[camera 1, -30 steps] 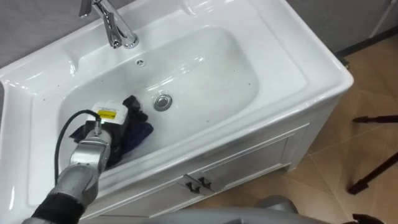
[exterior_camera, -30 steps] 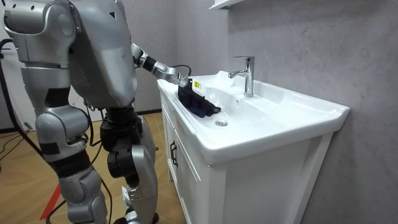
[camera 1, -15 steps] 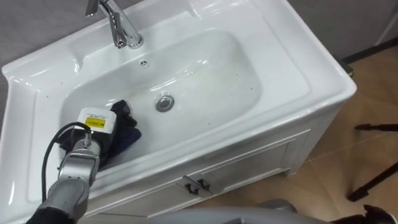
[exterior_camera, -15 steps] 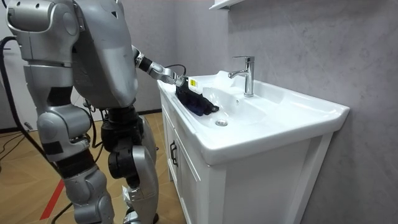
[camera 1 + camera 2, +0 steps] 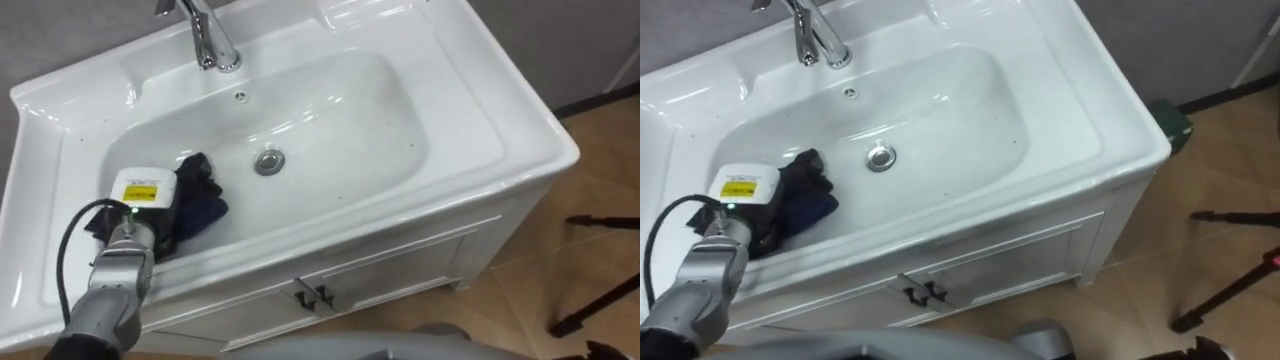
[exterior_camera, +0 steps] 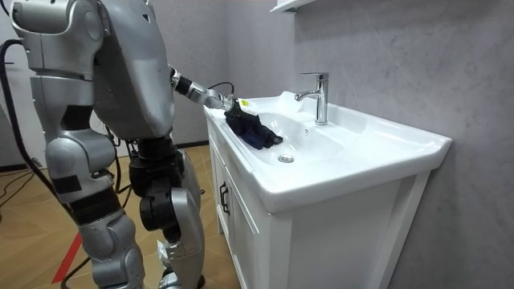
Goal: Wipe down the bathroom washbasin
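Observation:
A white basin (image 5: 470, 90) sits on a white cabinet, with a chrome tap (image 5: 212, 40) at the back and a round drain (image 5: 268, 161) in the bowl. A dark blue cloth (image 5: 205, 212) lies bunched at the bowl's front left. My left hand (image 5: 145, 195) rests on it from the left, its dark fingers curled into the cloth. In the room view I stand at the basin's left end, left hand (image 6: 229, 106) reaching over the rim onto the cloth (image 6: 255, 132).
The cabinet front below the basin has small metal handles (image 5: 312, 294). Wooden floor lies to the right, with black stand legs (image 5: 600, 300) on it. A grey wall runs behind the tap.
My left hand has dragged the cloth a little further toward the bowl's left end, away from the drain. The eye view has shifted slightly as well.

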Available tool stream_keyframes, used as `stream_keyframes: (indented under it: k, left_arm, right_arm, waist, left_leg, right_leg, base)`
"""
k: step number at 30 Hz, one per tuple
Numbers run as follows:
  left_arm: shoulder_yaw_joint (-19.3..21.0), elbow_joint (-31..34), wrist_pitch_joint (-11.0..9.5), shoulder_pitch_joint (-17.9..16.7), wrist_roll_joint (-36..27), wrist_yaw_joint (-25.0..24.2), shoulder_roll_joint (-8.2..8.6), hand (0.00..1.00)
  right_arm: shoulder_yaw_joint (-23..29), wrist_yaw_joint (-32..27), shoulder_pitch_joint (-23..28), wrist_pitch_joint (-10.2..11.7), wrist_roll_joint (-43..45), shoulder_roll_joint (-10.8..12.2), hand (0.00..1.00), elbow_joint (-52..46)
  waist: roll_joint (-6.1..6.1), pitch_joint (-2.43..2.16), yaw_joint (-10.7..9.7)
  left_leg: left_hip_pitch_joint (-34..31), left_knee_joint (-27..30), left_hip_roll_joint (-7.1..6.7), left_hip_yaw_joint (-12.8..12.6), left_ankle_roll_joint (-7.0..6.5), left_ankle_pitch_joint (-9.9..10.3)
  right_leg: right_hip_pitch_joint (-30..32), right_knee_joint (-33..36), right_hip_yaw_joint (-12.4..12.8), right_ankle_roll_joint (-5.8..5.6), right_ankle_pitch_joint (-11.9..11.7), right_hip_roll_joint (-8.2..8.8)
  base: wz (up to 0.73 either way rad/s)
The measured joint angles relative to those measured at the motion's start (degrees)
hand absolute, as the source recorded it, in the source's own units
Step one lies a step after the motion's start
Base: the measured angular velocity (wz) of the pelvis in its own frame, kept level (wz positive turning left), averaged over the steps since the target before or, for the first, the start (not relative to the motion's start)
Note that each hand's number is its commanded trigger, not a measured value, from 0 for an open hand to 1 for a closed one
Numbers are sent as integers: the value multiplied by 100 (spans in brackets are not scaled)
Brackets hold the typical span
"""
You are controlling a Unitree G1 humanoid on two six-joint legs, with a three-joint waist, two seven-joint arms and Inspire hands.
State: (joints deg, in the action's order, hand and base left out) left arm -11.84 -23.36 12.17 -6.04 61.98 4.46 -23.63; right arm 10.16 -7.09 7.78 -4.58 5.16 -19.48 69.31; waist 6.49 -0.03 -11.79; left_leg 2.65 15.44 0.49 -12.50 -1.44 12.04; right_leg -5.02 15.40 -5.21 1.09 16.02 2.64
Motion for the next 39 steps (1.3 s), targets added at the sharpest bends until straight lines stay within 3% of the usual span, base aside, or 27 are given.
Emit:
stream_keyframes:
  k: [6, 11, 15, 20, 23, 27, 29, 39]
  left_arm:
    - [311, 13, -178, 157, -838, 137, 66, 100]
    - [625, 27, -404, 157, -1253, 296, 311, 100]
    - [833, 433, -619, 158, -1380, 528, 504, 100]
    - [1029, 1094, -762, 160, -1510, 999, 505, 100]
    - [1211, 1283, -853, 160, -1513, 1354, 506, 100]
    - [1320, 1378, -998, 160, -1513, 1710, 505, 100]
    - [1334, 1451, -1020, 160, -1508, 1860, 505, 100]
    - [1924, 1560, -1094, 159, -1509, 2415, 480, 100]
  right_arm:
    - [-1, -151, 19, -9, -11, 198, 0, -44]
    - [-6, -150, 22, 15, -32, 427, 0, -16]
    - [-115, -148, 26, 22, -41, 595, 0, 219]
    - [-215, -152, 73, 29, -49, 603, 0, 220]
    - [-215, -160, 69, 56, -47, 602, 0, 219]
    - [-220, -161, 123, 92, -73, 628, 0, 182]
    - [-223, -184, 164, 92, -126, 628, 0, 188]
    - [-209, -263, 243, 84, -106, 618, 0, 165]
  waist:
    - [-117, 36, 2]
    - [-169, 29, 38]
    - [-190, 20, 196]
    - [-239, 6, 288]
    - [-310, 36, 308]
    - [-294, 33, 334]
    - [-247, 2, 413]
    - [-138, 0, 702]
  left_leg:
    - [-117, 26, -3, 113, 25, -5]
    - [-156, 29, -26, 159, 26, -3]
    - [-246, 158, -12, 181, 66, 31]
    - [-274, 209, -8, 239, 67, 42]
    - [-189, 192, -9, 239, 67, 43]
    - [-182, 188, -12, 281, 68, 42]
    - [-185, 194, -14, 329, 68, 43]
    - [-198, 186, -28, 434, 90, 56]
  right_leg:
    - [6, -63, -142, -12, -10, -3]
    - [-2, -95, -249, -20, -14, 19]
    - [2, -106, -289, -18, -13, 11]
    - [-39, -162, -278, -10, -21, -4]
    - [-120, -186, -266, -9, -21, -7]
    - [-149, -205, -280, -7, -20, -13]
    - [-150, -214, -276, 1, -25, -19]
    - [-209, -278, -354, 5, -34, -36]
  base:
    - [17]
    - [6]
    - [5]
    - [4]
    - [-5]
    - [3]
    - [0]
    - [5]
